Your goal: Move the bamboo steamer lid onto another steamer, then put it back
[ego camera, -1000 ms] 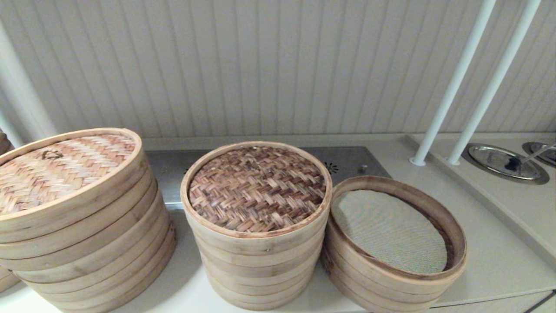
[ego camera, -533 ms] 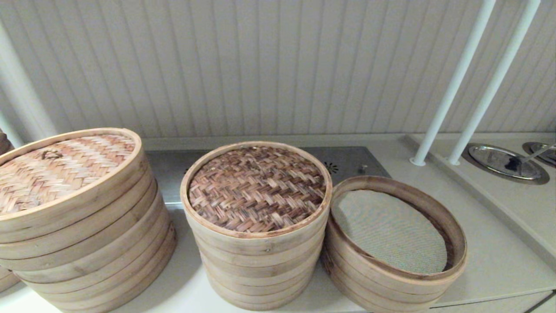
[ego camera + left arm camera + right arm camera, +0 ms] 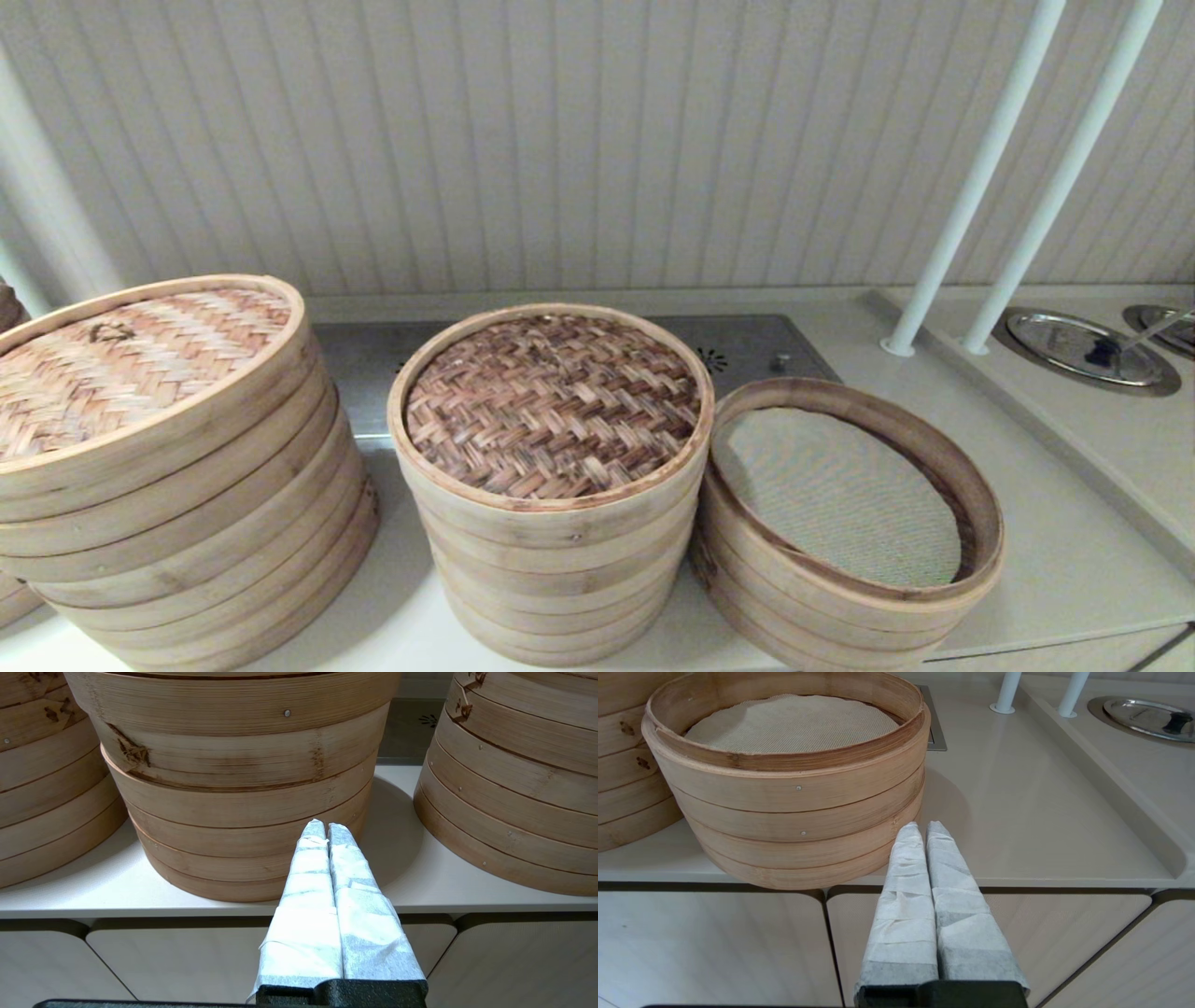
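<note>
The bamboo steamer lid (image 3: 553,403), dark herringbone weave in a pale rim band, rests on the middle stack of tiers (image 3: 243,779). To its right stands the shortest steamer (image 3: 971,523), uncovered, with a grey-green mesh liner (image 3: 794,723). Neither arm shows in the head view. My left gripper (image 3: 325,827) is shut and empty, low in front of the counter edge, pointing at the left stack's base. My right gripper (image 3: 923,828) is shut and empty too, off the counter edge, just right of the short steamer's lower tiers (image 3: 798,826).
A stack with a light tan lid (image 3: 131,359) stands at the left. Two white poles (image 3: 976,177) rise at the back right beside recessed metal pans (image 3: 1083,350). A steel panel (image 3: 738,350) lies behind the stacks. Cabinet fronts (image 3: 710,947) lie below the counter.
</note>
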You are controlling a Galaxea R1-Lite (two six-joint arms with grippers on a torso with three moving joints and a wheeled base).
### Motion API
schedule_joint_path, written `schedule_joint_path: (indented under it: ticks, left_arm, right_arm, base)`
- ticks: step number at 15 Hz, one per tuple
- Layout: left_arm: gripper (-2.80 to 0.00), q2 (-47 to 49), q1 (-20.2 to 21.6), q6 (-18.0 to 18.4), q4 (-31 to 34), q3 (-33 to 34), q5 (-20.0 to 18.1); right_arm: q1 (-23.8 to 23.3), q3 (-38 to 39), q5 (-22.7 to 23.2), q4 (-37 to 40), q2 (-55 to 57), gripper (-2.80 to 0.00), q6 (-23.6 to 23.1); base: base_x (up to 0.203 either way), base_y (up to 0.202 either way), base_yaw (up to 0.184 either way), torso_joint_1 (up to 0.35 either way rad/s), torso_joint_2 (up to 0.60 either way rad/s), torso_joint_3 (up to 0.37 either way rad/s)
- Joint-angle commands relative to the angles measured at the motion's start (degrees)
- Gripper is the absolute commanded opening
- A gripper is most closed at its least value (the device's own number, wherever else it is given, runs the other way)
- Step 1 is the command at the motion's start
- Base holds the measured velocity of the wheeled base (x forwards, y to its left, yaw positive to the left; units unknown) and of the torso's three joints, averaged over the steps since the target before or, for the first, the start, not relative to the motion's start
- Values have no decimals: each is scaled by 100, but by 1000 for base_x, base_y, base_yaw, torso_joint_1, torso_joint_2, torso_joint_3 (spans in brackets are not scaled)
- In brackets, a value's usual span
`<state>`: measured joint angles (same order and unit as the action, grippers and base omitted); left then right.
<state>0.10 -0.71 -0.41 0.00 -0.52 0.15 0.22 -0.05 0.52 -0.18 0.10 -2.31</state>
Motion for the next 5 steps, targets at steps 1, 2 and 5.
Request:
schedule_joint_path:
  ticks: [1,2,5]
  left_arm:
    - [-280,-1,0,-2,0,0,2]
    - [-280,-1,0,-11,0,0,-6]
    - [-280,-1,0,-2,0,0,2]
  right_arm:
    - [3,22,-11,10,8,-280,107]
    - [4,22,-31,10,8,-280,247]
    - [4,22,-35,9,8,-280,284]
  base:
    - [0,0,0,0,0,0]
    - [0,0,0,0,0,0]
    - [0,0,0,0,0,0]
